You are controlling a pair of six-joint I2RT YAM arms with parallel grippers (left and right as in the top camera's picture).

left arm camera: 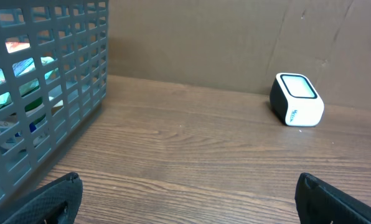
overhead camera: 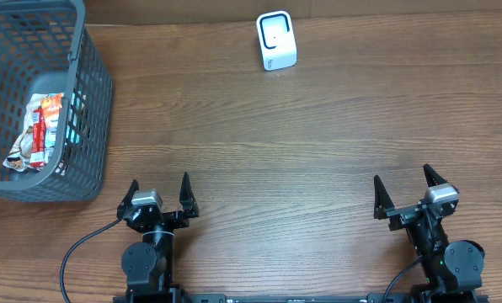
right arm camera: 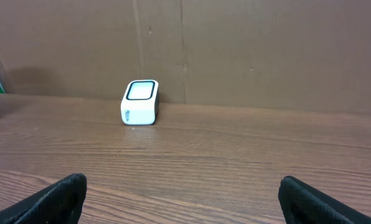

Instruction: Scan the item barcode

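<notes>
The red and white snack packet (overhead camera: 39,126) is lying in the grey plastic basket (overhead camera: 98,93), far left of the left gripper (overhead camera: 159,180). That one and the right gripper (overhead camera: 402,174) are gaping open, holding nothing.

I look down on a brown wood-grain bench (overhead camera: 301,143), its grain running left to right across the whole overhead view. Two things stand directly on it. A grey plastic mesh basket (overhead camera: 95,109) sits in the far left corner, cut off in part by the frame edge. A small white scanner (overhead camera: 276,40) with a dark-rimmed window on its sloped top stands near the far edge, a little right of centre and well apart from the basket. Between them and the near edge I see only bare wood.
</notes>
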